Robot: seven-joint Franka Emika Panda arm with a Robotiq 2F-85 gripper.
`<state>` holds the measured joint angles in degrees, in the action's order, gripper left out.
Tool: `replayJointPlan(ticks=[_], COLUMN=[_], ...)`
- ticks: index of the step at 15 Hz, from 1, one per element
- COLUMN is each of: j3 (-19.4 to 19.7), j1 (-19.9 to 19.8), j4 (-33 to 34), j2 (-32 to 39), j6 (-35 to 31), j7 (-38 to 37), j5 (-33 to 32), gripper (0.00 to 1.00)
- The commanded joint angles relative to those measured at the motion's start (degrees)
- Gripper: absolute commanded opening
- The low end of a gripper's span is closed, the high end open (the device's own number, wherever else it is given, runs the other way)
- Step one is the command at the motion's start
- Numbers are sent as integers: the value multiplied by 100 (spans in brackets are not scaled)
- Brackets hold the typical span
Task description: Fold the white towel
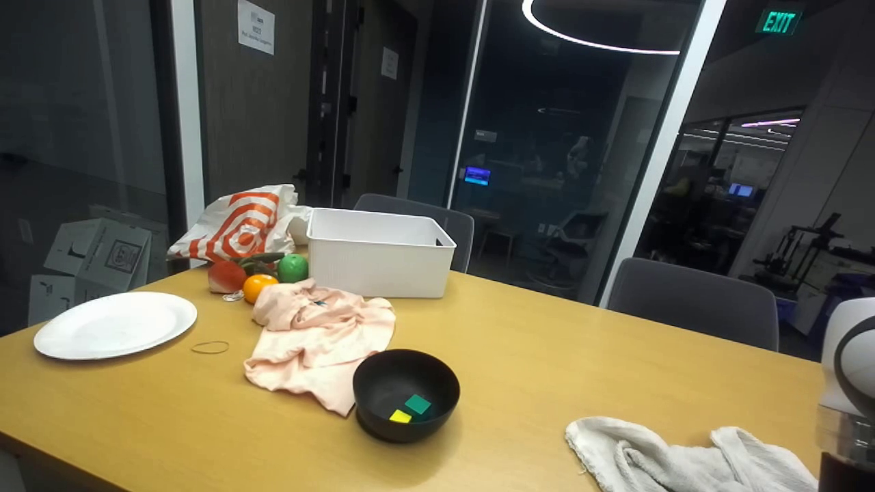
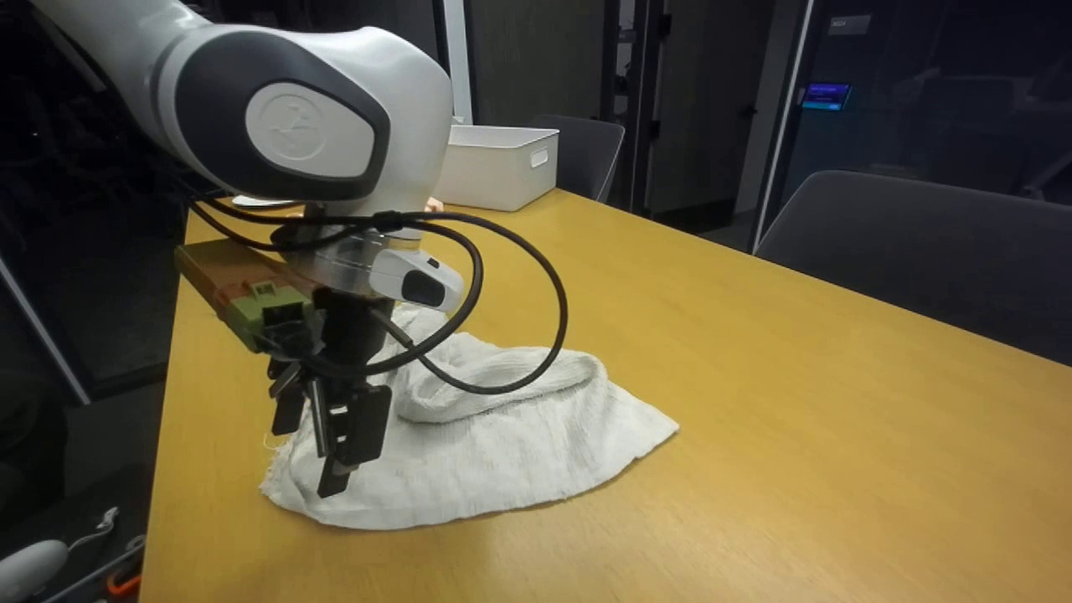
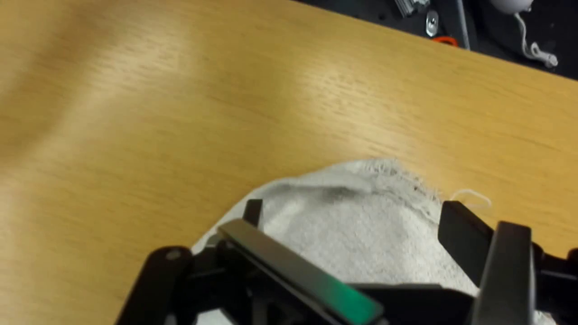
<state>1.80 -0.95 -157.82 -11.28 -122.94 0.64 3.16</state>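
The white towel (image 2: 502,461) lies on the table with a bunched, rolled part on top and a flatter part toward the near edge. In an exterior view its crumpled far side (image 1: 656,458) shows at the bottom right, partly cut off. My gripper (image 2: 314,448) points down over the towel's corner near the table edge. In the wrist view the gripper (image 3: 352,212) is open, its fingers wide apart with the frayed towel corner (image 3: 361,243) below and between them. Nothing is held. Whether the fingertips touch the cloth I cannot tell.
A black bowl (image 1: 407,396) with small blocks, a pink cloth (image 1: 321,342), a white bin (image 1: 379,253), a white plate (image 1: 116,326), toy produce (image 1: 260,287) and a bag (image 1: 239,225) stand farther along the table. The table edge (image 3: 433,43) runs close by. Chairs (image 1: 690,301) line one side.
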Motion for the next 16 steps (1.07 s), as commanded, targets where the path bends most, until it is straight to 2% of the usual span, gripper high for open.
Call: replayJointPlan(ticks=[1,6,16], j3=[-86,-83,-39], j1=[10,-16,-73], j4=[15,3,8], j2=[1,204,769], j6=[-652,-512,-1247], j7=[-220,-320,-649], j5=[-45,-73,-261], gripper=[100,100,99])
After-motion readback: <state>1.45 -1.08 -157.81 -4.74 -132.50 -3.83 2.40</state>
